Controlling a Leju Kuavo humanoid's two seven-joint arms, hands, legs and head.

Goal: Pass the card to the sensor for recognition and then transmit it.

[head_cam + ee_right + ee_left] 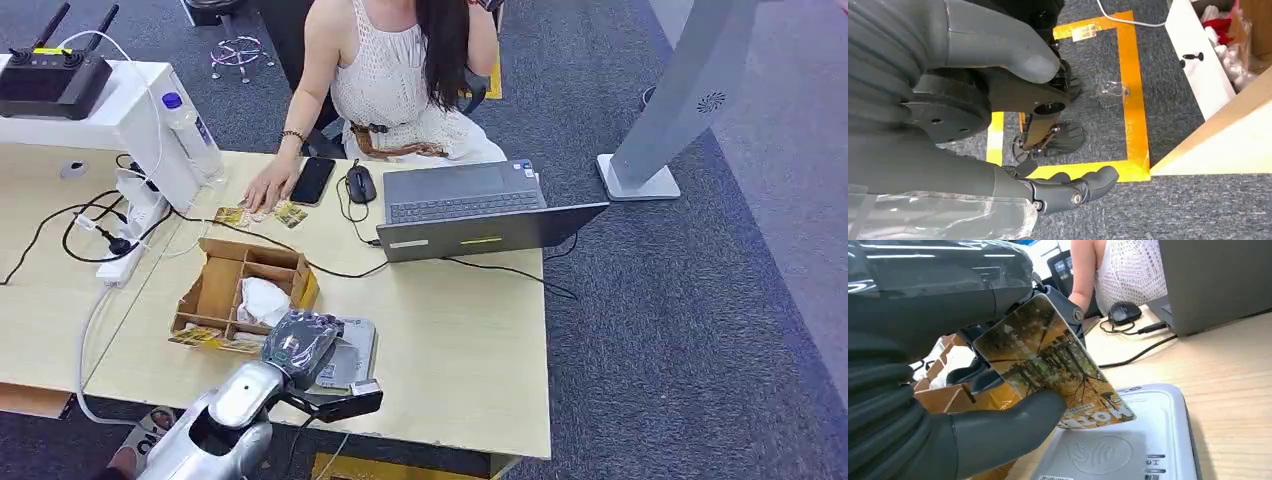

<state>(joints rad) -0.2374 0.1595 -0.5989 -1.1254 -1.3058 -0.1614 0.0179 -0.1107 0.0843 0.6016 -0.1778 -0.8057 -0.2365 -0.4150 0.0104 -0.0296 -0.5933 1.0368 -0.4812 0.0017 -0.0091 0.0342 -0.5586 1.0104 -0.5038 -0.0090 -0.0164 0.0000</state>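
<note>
My left hand [300,345] hovers over the grey card reader [352,358] near the table's front edge. In the left wrist view that hand [963,390] pinches a card [1048,360] printed with autumn trees between thumb and fingers. The card is tilted, its lower corner just above the sensor pad [1128,445] with the contactless mark. My right hand [998,110] hangs beside my body over the floor, fingers apart and holding nothing.
A partitioned cardboard box [240,290] with more cards stands left of the reader. A person sits across the table, a hand [268,185] resting by two cards [262,214], a phone and a mouse. An open laptop [480,215] and cables lie behind.
</note>
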